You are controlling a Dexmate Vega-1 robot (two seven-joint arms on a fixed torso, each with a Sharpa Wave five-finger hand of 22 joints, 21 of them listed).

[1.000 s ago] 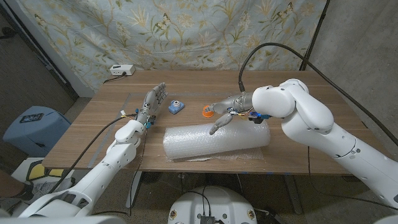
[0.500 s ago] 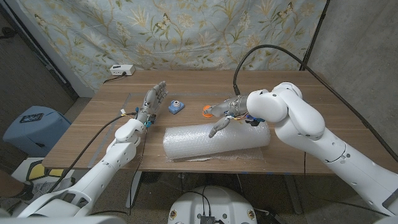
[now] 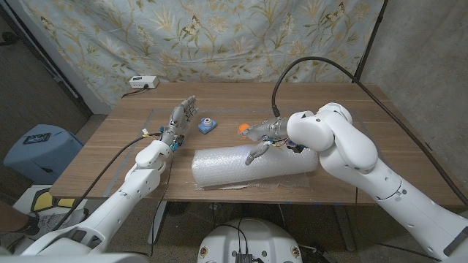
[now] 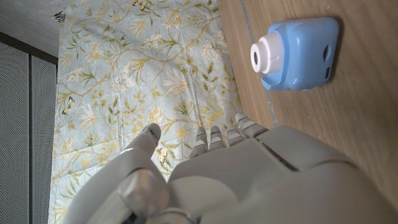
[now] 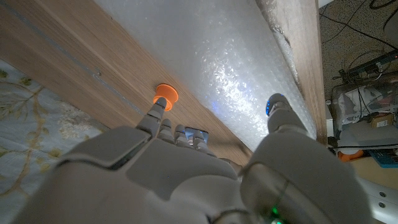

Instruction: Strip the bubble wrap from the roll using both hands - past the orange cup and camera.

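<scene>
Head view: long translucent roll of bubble wrap lies across the near part of the wooden table. Right hand hangs over the roll's top, fingers spread, thumb reaching down to the wrap; grasping nothing. Small orange plastic cup sits just beyond its fingertips. Left hand stands raised, fingers apart and released; small blue toy camera sits near it, toward the cup.

Left wrist view: left hand with fingers extended, empty; blue camera ahead of the fingertips on bare wood.

Right wrist view: right hand spread above the roll; orange cup beyond the fingertips.
</scene>
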